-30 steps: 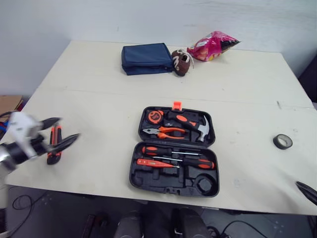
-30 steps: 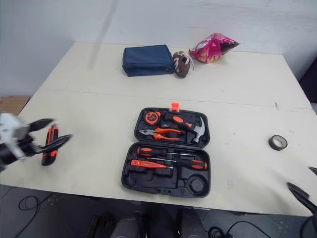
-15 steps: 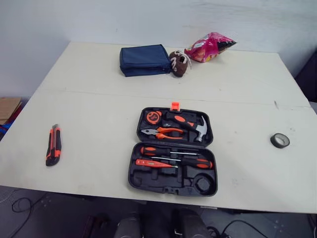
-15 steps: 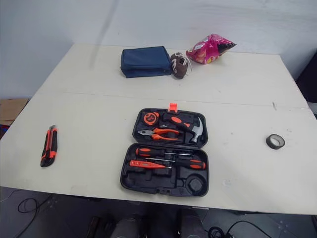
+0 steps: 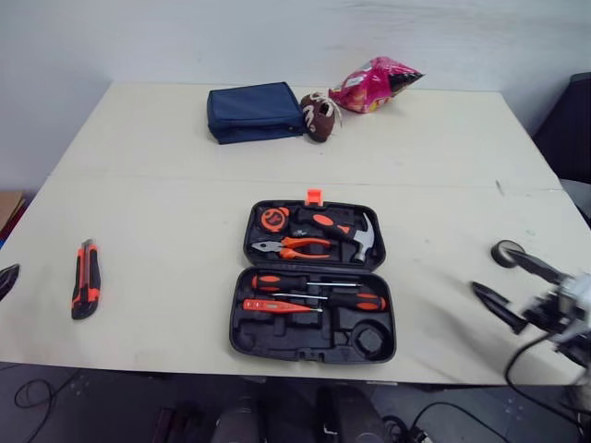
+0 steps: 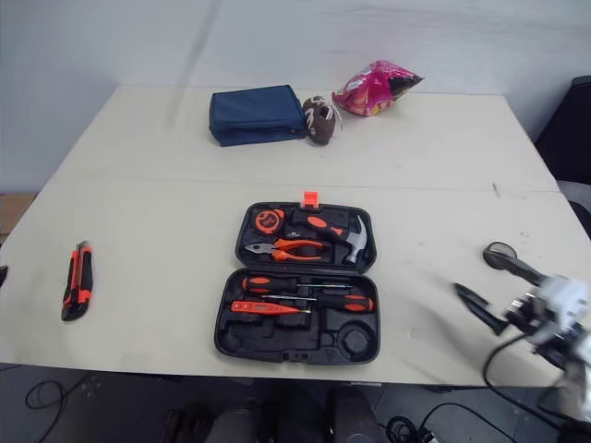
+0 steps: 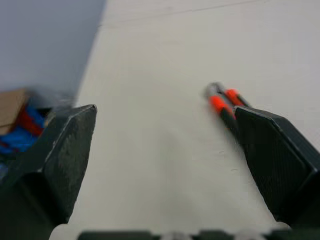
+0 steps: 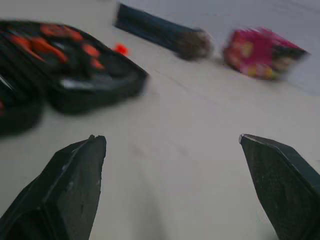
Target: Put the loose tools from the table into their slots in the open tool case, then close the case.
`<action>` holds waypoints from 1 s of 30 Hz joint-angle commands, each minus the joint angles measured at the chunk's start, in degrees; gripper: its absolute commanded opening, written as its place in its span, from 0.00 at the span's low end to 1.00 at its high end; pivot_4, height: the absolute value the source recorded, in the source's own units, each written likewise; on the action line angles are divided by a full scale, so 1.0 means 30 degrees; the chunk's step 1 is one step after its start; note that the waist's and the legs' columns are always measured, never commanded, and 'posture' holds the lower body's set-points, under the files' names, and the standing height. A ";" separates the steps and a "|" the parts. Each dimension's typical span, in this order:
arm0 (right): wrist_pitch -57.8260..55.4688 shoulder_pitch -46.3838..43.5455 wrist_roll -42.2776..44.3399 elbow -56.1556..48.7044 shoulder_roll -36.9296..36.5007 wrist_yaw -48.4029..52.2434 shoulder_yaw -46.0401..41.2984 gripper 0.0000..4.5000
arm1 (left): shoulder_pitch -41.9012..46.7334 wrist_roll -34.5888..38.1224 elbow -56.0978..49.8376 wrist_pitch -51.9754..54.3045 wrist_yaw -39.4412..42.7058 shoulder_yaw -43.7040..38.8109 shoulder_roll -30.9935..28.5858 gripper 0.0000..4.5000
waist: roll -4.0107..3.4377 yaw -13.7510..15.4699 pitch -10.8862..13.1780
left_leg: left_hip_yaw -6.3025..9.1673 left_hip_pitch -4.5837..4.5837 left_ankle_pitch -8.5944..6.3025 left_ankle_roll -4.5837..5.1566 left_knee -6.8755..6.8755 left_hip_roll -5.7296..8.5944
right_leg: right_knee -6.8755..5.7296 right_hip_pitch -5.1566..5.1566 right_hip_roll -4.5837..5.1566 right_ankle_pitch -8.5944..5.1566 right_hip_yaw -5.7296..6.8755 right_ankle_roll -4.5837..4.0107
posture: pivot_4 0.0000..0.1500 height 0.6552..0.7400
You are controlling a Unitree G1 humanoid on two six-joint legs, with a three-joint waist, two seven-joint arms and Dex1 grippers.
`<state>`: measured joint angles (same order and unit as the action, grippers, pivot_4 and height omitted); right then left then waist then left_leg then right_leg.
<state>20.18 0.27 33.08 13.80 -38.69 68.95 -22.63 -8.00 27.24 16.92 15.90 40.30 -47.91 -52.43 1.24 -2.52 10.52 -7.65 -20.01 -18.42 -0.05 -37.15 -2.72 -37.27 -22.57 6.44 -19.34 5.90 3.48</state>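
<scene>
Left gripper [image 7: 165,113]: one, at the table's [image 5: 185,194] left edge; jaws spread wide, holding nothing, the tabletop showing between its fingers.
Utility knife [image 5: 85,279]: one, black and orange, lying loose near the front left corner, just beside the left gripper and not touching it.
Blue pouch [image 5: 254,111]: one, flat, at the back edge, left of the middle.
Small shoe [image 5: 319,115]: one, brown with white laces, touching the pouch's right end.
Tool case [image 5: 312,343]: one, black, in the middle near the front edge, lid laid back flat, orange latch [image 5: 314,196] on its far side.
Back half of case: one tape measure [image 5: 274,218], one pair of pliers [image 5: 295,246], one hammer [image 5: 349,233], each in its slot.
Front half of case: three screwdrivers [image 5: 319,293] lying crosswise; a bare round recess [image 5: 369,340] at the front right corner.
Snack bag [image 5: 374,85]: one, pink, at the back edge, just right of the shoe.
Right gripper [image 5: 489,269]: one, low over the table's right edge; jaws spread wide, pinching nothing.
Tape roll [image 5: 497,251]: one, black, loose near the right edge, at the tip of the right gripper's farther finger; whether they touch cannot be told.
</scene>
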 commanded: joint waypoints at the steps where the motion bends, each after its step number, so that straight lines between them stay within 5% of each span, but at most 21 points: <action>1: -0.1899 -0.0643 0.0723 -0.2782 0.0130 -0.0345 0.0993 1.00 | -0.1287 0.1762 -0.5612 0.5062 -0.1667 -0.0648 0.0394 0.99 | 0.0000 0.0287 0.0000 | 0.0019 -0.0039 0.0001 0.0002 -0.0004 0.0001 | 0.0029 -0.0016 0.0000 0.0000 0.0018 -0.0001 | 1.00 1.00; 7: -0.2048 -0.3786 0.0608 -0.3340 0.1274 0.1497 0.3653 1.00 | 0.1201 0.4885 -1.3236 1.6899 -0.9454 -0.0661 0.2540 0.99 | 0.0007 0.0529 0.0000 | 0.0069 -0.0061 -0.0006 0.0060 -0.0070 0.0035 | 0.0085 0.0049 0.0017 0.0023 0.0025 0.0040 | 1.00 1.00; 13: -0.2678 -0.4426 0.1202 -0.4641 0.2295 0.2234 0.4673 1.00 | 0.4995 0.3537 -1.5208 2.3625 -1.3002 0.0376 0.4196 0.99 | 0.0036 0.0513 -0.0009 | 0.0087 -0.0099 0.0015 0.0031 -0.0063 0.0041 | 0.0058 0.0020 -0.0006 0.0023 0.0053 0.0040 | 1.00 1.00; 30: -0.2638 -0.3827 0.0275 -0.4995 0.2312 0.1798 0.4786 1.00 | 0.8140 -0.1241 -0.9823 2.1578 -1.3069 0.4424 0.3993 0.99 | 0.0055 0.0366 -0.0007 | 0.0078 -0.0101 0.0017 0.0031 -0.0098 0.0041 | 0.0074 0.0019 -0.0016 0.0023 0.0044 0.0040 | 1.00 1.00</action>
<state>11.94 -11.34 33.72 0.98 -31.37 74.88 -7.19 15.49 25.27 -13.13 82.85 0.61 -34.57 -38.59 1.40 -1.42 10.50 -7.42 -20.31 -18.37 0.04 -37.44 -2.60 -37.04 -22.51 6.40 -19.28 6.04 3.60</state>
